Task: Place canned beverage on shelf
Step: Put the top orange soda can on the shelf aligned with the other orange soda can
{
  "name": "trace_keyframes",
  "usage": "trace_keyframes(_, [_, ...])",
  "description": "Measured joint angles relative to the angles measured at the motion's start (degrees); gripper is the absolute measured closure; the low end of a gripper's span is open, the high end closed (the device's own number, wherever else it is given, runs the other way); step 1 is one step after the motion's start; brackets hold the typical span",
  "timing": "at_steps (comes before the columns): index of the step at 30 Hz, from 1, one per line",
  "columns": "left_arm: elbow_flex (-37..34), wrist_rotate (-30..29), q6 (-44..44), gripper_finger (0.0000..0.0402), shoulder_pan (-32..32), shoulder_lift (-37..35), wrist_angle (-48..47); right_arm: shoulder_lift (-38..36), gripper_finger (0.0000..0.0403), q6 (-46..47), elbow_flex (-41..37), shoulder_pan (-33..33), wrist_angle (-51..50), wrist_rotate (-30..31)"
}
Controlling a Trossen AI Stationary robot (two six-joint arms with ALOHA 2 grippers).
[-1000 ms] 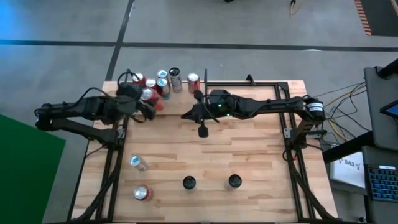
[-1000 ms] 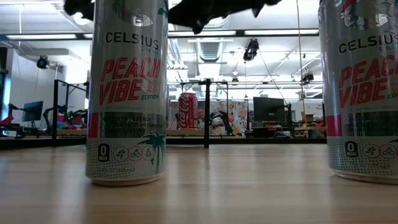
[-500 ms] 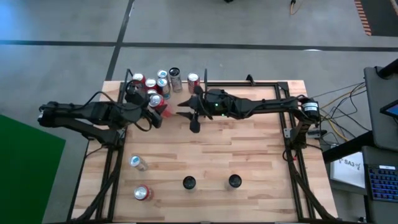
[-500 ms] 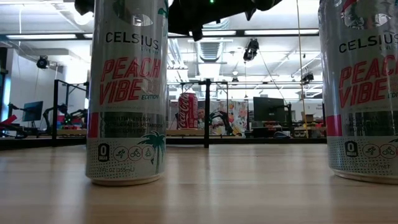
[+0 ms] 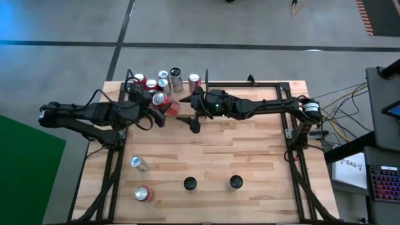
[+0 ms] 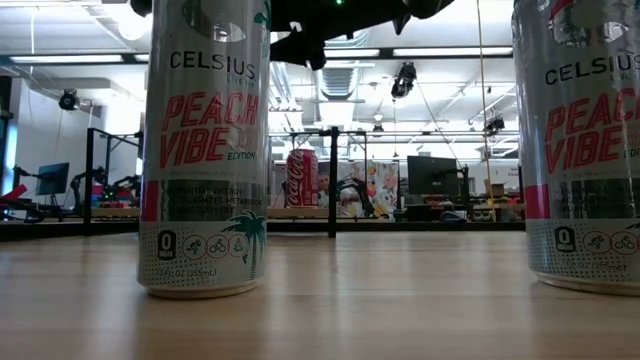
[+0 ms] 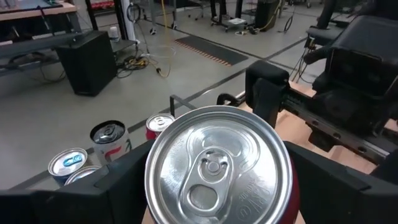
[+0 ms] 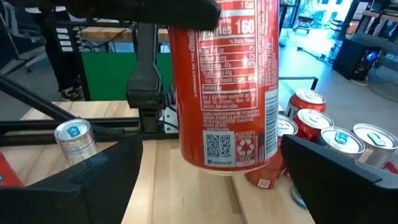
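Observation:
A red canned beverage [image 5: 160, 100] hangs upright above the far left of the shelf, a light wood board [image 5: 250, 144] edged with black rods and with one upright rod [image 5: 206, 78]. My left gripper [image 5: 164, 105] is shut on the can; its silver top [image 7: 216, 167] fills the left wrist view. My right gripper [image 5: 190, 111] faces the can from the right, open. Its fingers [image 8: 68, 180] stand on either side, just short of the can [image 8: 224, 93], and do not touch it. My left gripper pinches the red can by its two side walls [image 7: 291, 193] between its two fingers. The fingers come nearly level from the table's left. The can stands upright in the hold, top up, and its bottom [image 8: 224, 167] hangs clear of the board.
Several cans [image 5: 153, 82] stand at the far left edge, with a dark-topped can [image 5: 176, 80] and a red one [image 5: 194, 80] beside them. A silver can [image 5: 139, 164] and a red can [image 5: 142, 194] are near left. Two tall cans [image 5: 190, 184] [image 5: 235, 182] stand near the front edge.
My right gripper has opened wide and rolled, staying where it was. My left gripper has carried the red can a little toward the table's right, up to the right gripper, with the can upright and clear of the board.

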Motion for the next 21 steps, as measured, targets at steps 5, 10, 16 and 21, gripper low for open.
trace_keyframes(5, [0.0,-0.11,2.18,0.0098,-0.09,1.57,4.74,0.0,0.003,-1.04,0.0,-0.01,0.57,0.22])
trace_keyframes(10, [-0.01,0.63,5.7,0.0098,-0.11,4.8,11.15,0.0,0.003,-3.29,0.0,0.0,0.62,0.24])
trace_keyframes(16, [0.0,2.08,6.99,0.0098,-0.11,6.37,14.56,0.0,0.0034,-5.01,0.0,0.02,0.61,0.38])
trace_keyframes(21, [0.0,2.04,7.2,0.0098,-0.11,6.77,14.65,0.0,0.0091,-5.3,0.0,0.0,0.84,1.29])
